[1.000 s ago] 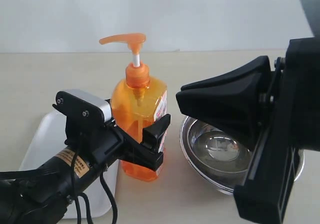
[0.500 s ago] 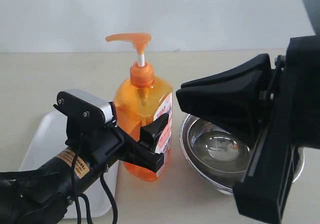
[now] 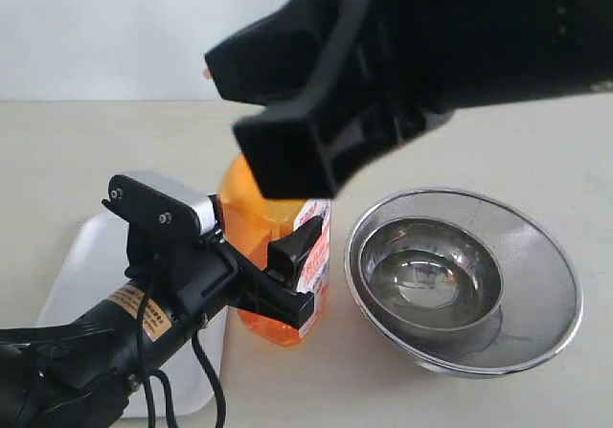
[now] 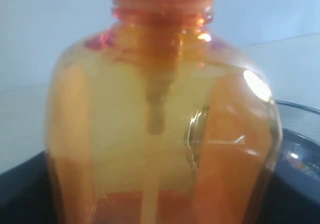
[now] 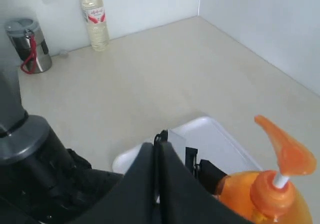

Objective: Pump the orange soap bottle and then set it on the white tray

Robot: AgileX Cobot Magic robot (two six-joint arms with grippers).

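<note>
Between the tray (image 3: 81, 275) and a steel bowl (image 3: 536, 284), the bottle (image 3: 251, 222) stood upright on the counter (image 3: 96, 150), just beside the tray and not on it. Clamped on its body from both sides was the left hand (image 3: 273, 265), one finger against the label. Over the bottle hung the right hand (image 5: 156, 156), jaws pressed together, hiding the pump in the exterior view. Seen from the right wrist, the pump head (image 5: 285, 149) sat raised, its white stem (image 5: 276, 180) showing, with nothing on it. By that, the bracing grip was made; the pump stroke and the move onto the tray were both left to do.
</note>
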